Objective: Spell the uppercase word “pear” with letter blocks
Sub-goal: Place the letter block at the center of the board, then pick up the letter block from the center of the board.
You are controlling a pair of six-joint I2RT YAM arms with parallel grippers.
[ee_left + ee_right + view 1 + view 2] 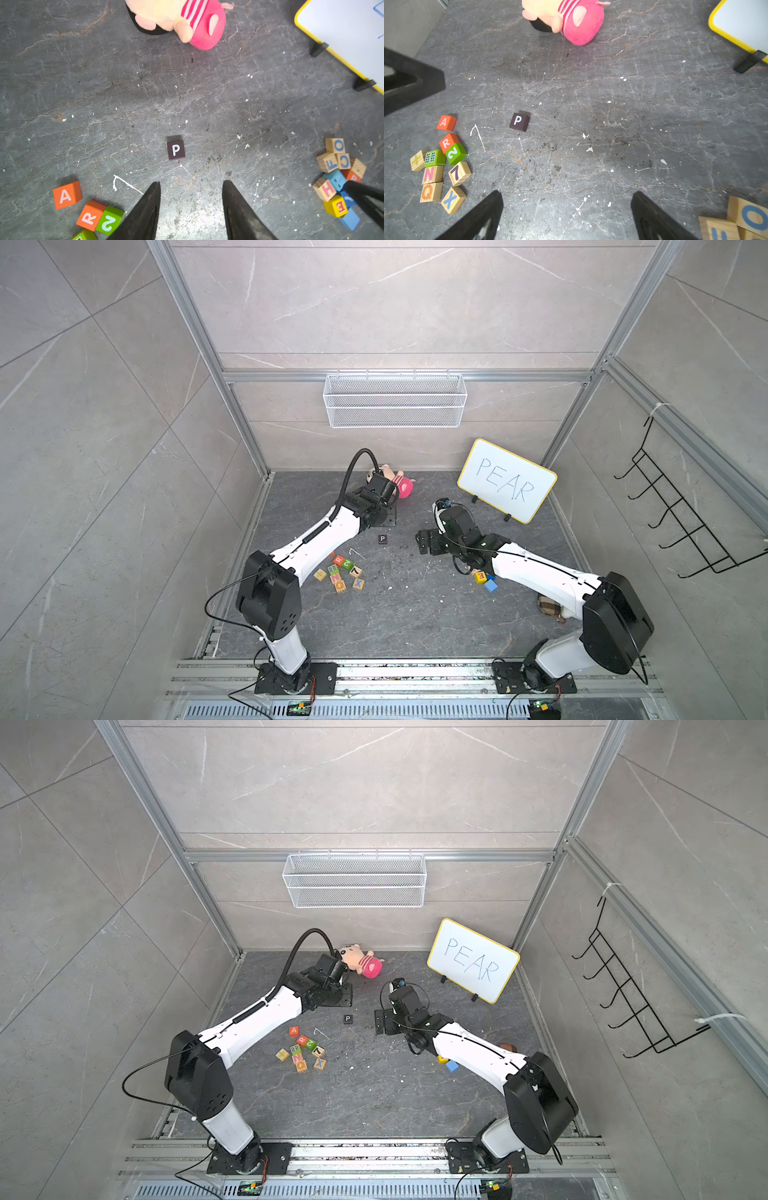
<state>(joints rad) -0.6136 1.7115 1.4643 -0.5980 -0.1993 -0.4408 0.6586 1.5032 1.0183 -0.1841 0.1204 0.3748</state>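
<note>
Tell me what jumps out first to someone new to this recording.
The whiteboard with PEAR handwritten on it stands at the back right of the table. A pink plush toy lies at the back centre. The black P block sits alone mid-table, apart from the heap of coloured cubes to its front left.

About twenty blocks (519, 122), one plush toy (182, 18), one whiteboard (507, 481), one wire basket (395, 406).

Enclosing the dark veined tabletop (395, 614) with pale grey marbled walls (374, 302) and aluminium rails (407, 376); hanging a white mesh basket (395, 400) above the tabletop's far edge, a black hook rack (685, 519) to the tabletop's right.
</note>
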